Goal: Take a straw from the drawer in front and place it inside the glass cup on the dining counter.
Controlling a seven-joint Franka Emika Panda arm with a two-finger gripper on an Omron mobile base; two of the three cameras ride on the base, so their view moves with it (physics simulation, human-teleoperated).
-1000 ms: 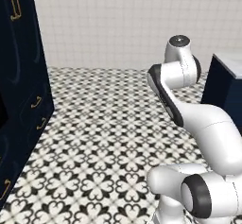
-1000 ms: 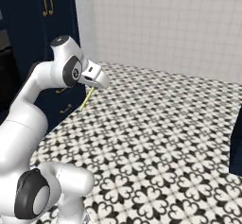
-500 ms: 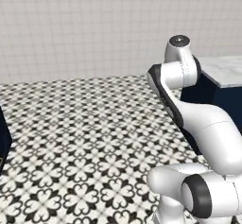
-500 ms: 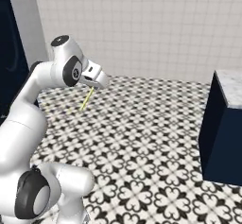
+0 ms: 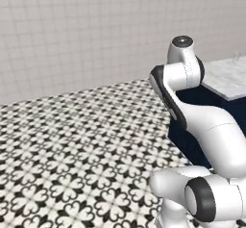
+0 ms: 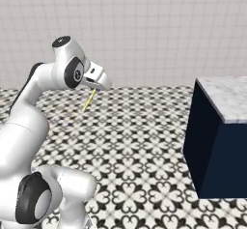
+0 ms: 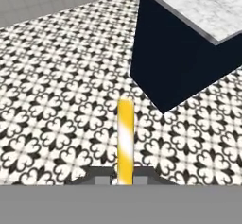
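My gripper (image 6: 96, 85) is shut on the straw (image 6: 88, 100), a thin pale-yellow stick that hangs down and to the left from the fingers, high above the patterned floor. In the hand view the straw (image 7: 125, 140) sticks straight out between the two dark fingertips of the gripper (image 7: 124, 176). The dining counter (image 6: 226, 95), a white-grey marble slab over a dark navy base, stands at the right, and its corner also shows as the dining counter (image 7: 198, 10) and the dining counter (image 5: 226, 75). The drawer and the glass cup are out of view.
A black-and-white patterned tile floor (image 5: 72, 140) spreads ahead to a pale tiled wall (image 5: 86, 30). The navy side of the counter (image 7: 175, 62) rises from the floor, to the right of the arm.
The whole scene has swung with the base: the navy cabinets have left the view at the left and the dining counter has come in from the right. The straw stays held in the gripper.
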